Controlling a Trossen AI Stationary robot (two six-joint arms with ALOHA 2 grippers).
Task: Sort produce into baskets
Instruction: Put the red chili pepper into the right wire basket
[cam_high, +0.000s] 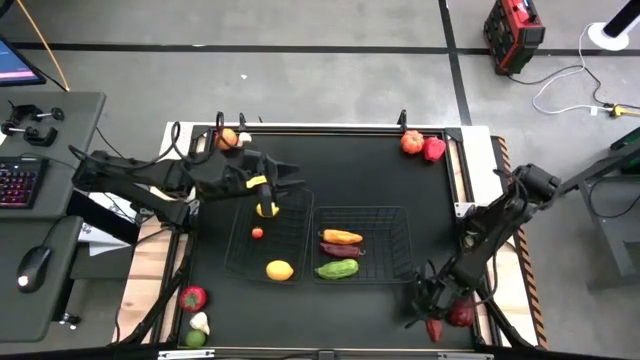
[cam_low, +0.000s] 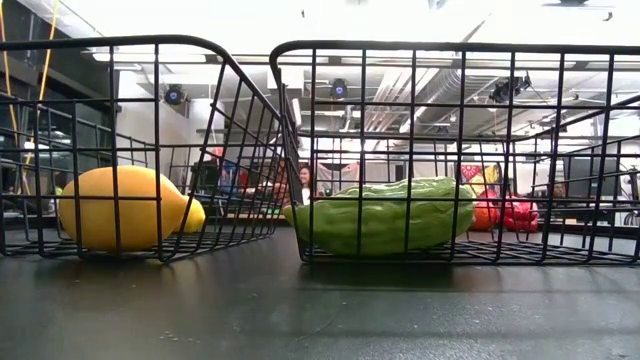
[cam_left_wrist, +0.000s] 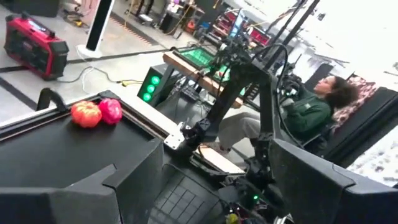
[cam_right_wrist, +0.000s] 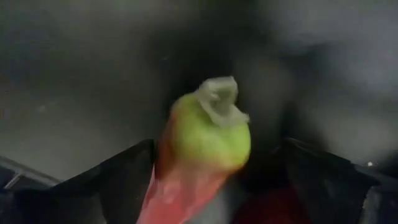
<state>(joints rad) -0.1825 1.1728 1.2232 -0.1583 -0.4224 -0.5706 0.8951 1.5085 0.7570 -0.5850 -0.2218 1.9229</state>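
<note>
Two black wire baskets sit side by side mid-table. The left basket (cam_high: 268, 240) holds two lemons (cam_high: 279, 269) (cam_high: 267, 208) and a small red fruit (cam_high: 257, 233). The right basket (cam_high: 362, 245) holds an orange pepper (cam_high: 341, 237), a dark red pepper (cam_high: 340, 250) and a green cucumber (cam_high: 338, 268). My left gripper (cam_high: 285, 182) is open over the left basket's far part, just above the farther lemon, with nothing between its fingers. My right gripper (cam_high: 432, 312) is open at the near right corner, its fingers on either side of a red pepper (cam_right_wrist: 199, 155) with a green stem end. My right gripper stands astride the red pepper, coming down at a slant from the far right, with the fingers along the pepper and its stem end (cam_right_wrist: 217, 99) pointing away from the wrist. A dark gap shows beside one finger (cam_right_wrist: 323, 180). Whether the other finger (cam_right_wrist: 124, 180) touches, I cannot tell.
A red apple (cam_high: 461, 314) lies right beside the right gripper. An orange (cam_high: 228, 138) and garlic (cam_high: 244, 138) lie at the far left, a small pumpkin (cam_high: 411, 142) and a red pepper (cam_high: 433, 149) at the far right. A red apple (cam_high: 192, 297), garlic (cam_high: 200, 322) and a green fruit (cam_high: 195, 339) lie near left.
</note>
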